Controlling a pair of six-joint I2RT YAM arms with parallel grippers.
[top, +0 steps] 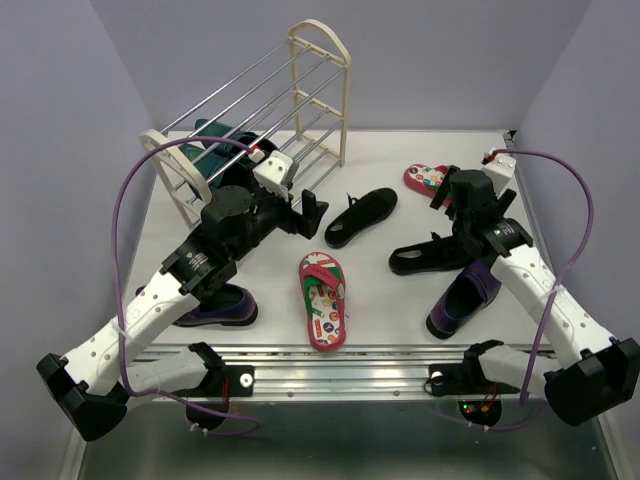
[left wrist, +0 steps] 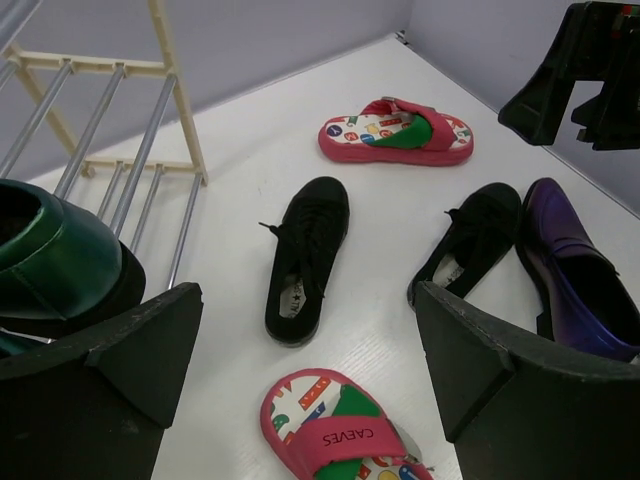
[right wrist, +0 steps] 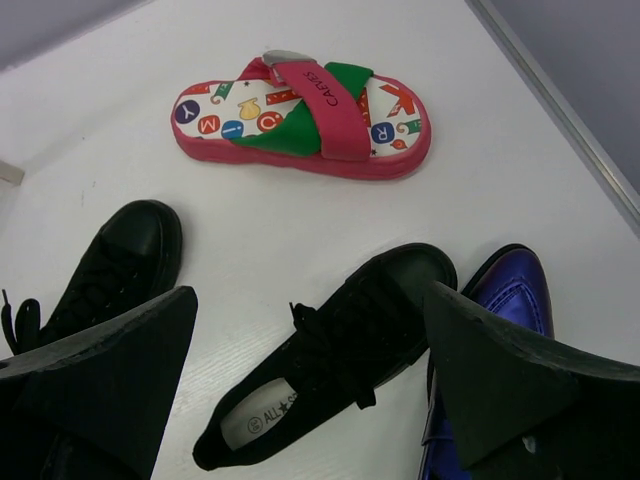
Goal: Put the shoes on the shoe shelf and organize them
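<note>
Shoe shelf (top: pixel 345 110), dark green shoe (left wrist: pixel 50 255) on lower tier, other shoes (top: pixel 362 215) on table (top: pixel 390 300)

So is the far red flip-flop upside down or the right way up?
Right way up. The far red flip-flop shows its colourful insole and strap on top, with its sole facing down.

Your top view looks down from above and behind both arm bases over the whole counter (top: pixel 380 300). The wrist views sit low and close, looking forward past the left tool (left wrist: pixel 305 330) and right tool (right wrist: pixel 310 340). Both share the red flip-flop (left wrist: pixel 395 130) and black sneakers (left wrist: pixel 305 255) beyond them.
</note>
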